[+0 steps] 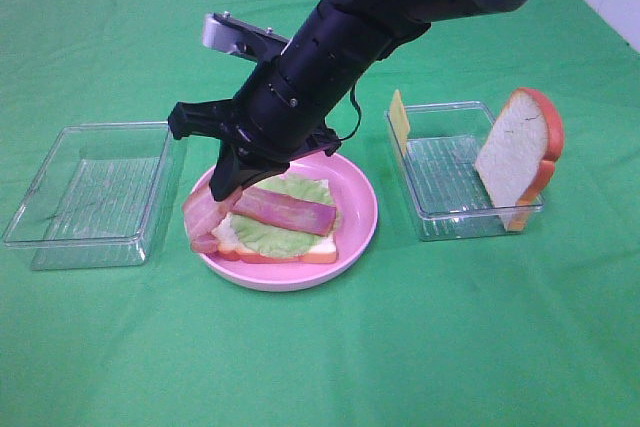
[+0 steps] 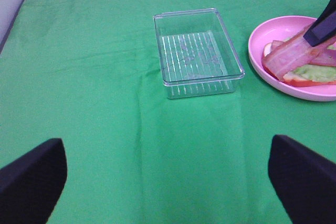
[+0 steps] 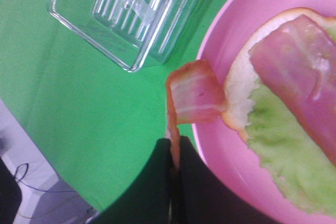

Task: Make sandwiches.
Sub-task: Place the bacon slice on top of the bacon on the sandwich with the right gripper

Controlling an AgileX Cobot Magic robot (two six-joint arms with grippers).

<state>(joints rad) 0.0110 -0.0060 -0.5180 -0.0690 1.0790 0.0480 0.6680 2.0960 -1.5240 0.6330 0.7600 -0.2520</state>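
We see the right gripper [image 3: 173,148] pinching a bacon strip [image 3: 195,94] at the rim of the pink plate [image 1: 357,219] beneath it, which holds the open sandwich [image 1: 285,225], a clear tray [image 1: 432,219] well beside it carrying a bread slice [image 1: 515,152] and cheese [image 1: 399,119], and the left gripper [image 2: 165,145] spread wide.

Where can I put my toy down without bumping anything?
The cloth in front of the left tray, plate and right tray is bare, as is the cloth behind the left tray. Crowded: the plate, where the right gripper holds bacon by the sandwich.
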